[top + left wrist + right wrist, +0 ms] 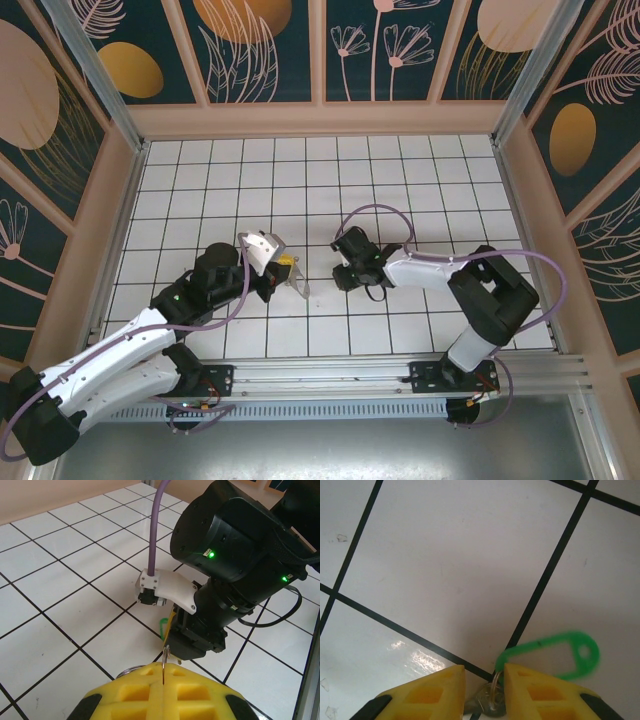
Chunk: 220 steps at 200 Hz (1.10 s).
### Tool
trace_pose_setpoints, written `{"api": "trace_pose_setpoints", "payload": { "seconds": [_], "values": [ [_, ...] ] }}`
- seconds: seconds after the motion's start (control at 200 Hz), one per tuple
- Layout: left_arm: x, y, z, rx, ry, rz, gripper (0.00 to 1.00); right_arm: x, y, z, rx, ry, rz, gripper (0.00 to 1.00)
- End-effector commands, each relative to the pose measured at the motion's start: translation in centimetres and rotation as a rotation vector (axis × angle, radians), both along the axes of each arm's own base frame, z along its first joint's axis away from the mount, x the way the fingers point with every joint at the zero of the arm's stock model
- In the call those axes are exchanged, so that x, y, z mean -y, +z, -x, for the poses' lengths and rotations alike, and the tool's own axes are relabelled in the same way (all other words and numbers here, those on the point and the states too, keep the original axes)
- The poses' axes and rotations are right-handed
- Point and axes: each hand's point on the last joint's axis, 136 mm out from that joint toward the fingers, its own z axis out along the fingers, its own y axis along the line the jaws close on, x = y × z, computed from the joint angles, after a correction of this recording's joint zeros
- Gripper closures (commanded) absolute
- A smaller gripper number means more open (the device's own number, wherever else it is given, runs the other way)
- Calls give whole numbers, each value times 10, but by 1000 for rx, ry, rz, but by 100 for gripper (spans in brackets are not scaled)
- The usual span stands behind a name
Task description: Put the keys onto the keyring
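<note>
We saw the green key (555,655) on the white tiled table (400,180), near its middle and toward the near edge. In the right wrist view its bright-green looped tag was blurred and stuck out past the yellow fingers (540,690) to the right. Its pale silvery end sat in the narrow gap between those 2 fingers. The right end effector (485,672) was still open around that silvery end, jaws only slightly apart.

In the left wrist view, a sliver of the same green showed under the black body of the right end effector.

The keyring (299,284) lay just beside the key, to its left in the top view, where it read as a pale, flat teardrop shape pointing toward the right arm. The left end effector (163,672) had its 2 yellow fingers pressed together on it. A thin metal edge of the ring stood up from the seam between them, and a curve of wire showed at the left finger's side.

The 2 end effectors faced each other, close but apart. We could not tell whether key and keyring touched.
</note>
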Motion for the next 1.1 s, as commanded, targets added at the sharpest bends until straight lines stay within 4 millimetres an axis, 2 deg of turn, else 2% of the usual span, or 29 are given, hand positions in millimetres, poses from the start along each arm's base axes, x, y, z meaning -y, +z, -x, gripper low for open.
{"api": "trace_pose_setpoints", "payload": {
  "seconds": [0.0, 0.51, 1.096],
  "values": [
    [3, 9, 0, 21, -5, 37, 100, 3, -1, -4, 12, -24, 39, 74],
    [4, 7, 0, 15, -8, 34, 100, 11, 6, 3, 25, -31, 39, 84],
    [4, 9, 0, 18, -11, 38, 100, 13, 4, 10, 3, -39, -7, 84]
  ]
}}
